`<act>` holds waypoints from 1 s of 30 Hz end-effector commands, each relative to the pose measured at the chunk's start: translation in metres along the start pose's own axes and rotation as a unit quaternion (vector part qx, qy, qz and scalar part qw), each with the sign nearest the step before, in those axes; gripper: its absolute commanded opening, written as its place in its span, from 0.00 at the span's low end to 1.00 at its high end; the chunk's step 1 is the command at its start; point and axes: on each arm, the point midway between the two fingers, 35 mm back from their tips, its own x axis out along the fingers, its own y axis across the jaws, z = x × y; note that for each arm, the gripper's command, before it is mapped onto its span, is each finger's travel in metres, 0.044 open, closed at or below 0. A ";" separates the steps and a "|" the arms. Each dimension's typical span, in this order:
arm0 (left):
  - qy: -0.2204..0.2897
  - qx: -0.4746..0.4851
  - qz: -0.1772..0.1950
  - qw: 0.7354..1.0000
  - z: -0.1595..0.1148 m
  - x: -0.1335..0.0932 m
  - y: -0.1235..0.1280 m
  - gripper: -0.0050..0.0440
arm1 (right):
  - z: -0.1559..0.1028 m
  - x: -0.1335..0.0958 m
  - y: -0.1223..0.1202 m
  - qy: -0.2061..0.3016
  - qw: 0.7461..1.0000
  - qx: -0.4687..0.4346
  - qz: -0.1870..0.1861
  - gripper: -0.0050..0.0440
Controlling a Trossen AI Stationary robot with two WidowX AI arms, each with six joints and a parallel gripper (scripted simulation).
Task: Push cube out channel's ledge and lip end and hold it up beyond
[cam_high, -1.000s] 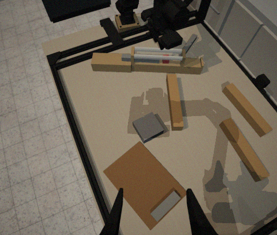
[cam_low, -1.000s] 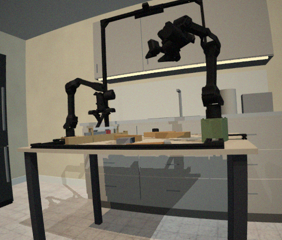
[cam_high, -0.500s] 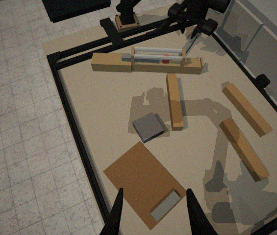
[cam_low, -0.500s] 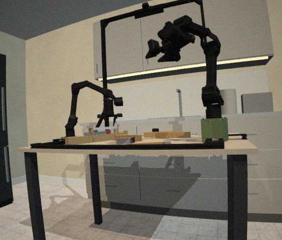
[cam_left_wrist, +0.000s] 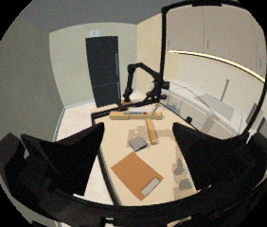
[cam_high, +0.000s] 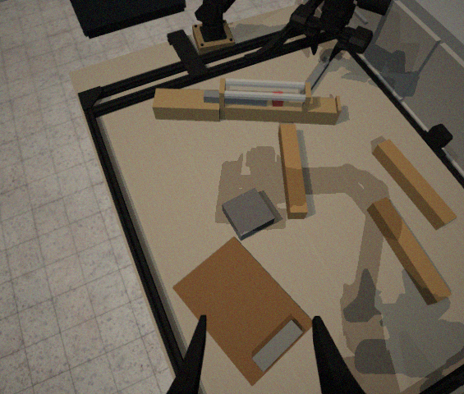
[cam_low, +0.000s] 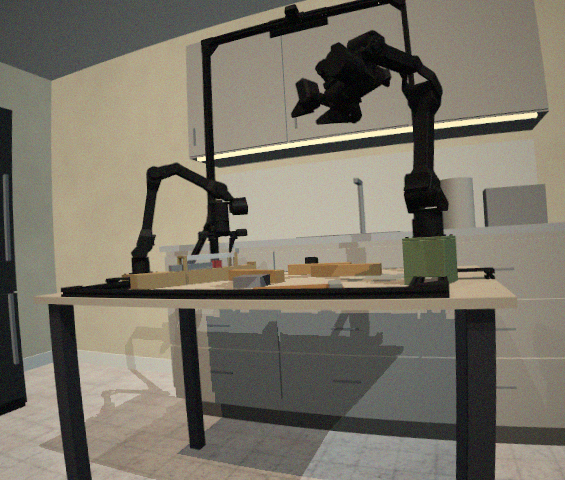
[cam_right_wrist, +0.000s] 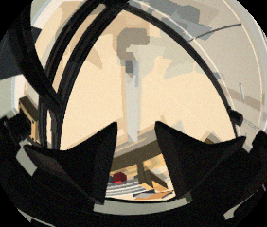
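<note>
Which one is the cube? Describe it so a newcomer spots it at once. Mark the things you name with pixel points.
Find the black-framed table (cam_high: 127, 237) (cam_low: 272, 301), then the long wooden channel (cam_high: 261, 113) near one edge, topped by two pale rails. Under those rails sits the cube (cam_high: 277, 98) (cam_low: 216, 263) (cam_right_wrist: 119, 178). It is small and red, unlike the grey bar (cam_high: 246, 100) beside it.
</note>
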 end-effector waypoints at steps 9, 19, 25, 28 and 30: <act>-0.002 0.001 0.000 1.000 0.001 0.000 0.000 0.92 | 0.000 0.016 0.002 0.001 1.000 0.000 0.007 0.51; -0.002 0.001 0.000 1.000 0.001 0.000 0.000 0.92 | 0.000 0.033 0.001 0.001 1.000 0.000 0.007 0.51; -0.002 0.001 0.000 1.000 0.001 0.000 0.000 0.92 | 0.000 0.039 0.001 0.001 1.000 0.000 0.007 0.51; -0.002 0.001 0.000 1.000 0.001 0.000 0.000 0.92 | 0.000 0.044 0.001 0.001 1.000 0.000 0.007 0.51; -0.002 0.001 0.000 1.000 0.001 0.000 0.000 0.92 | 0.000 0.047 0.001 0.001 1.000 0.000 0.007 0.51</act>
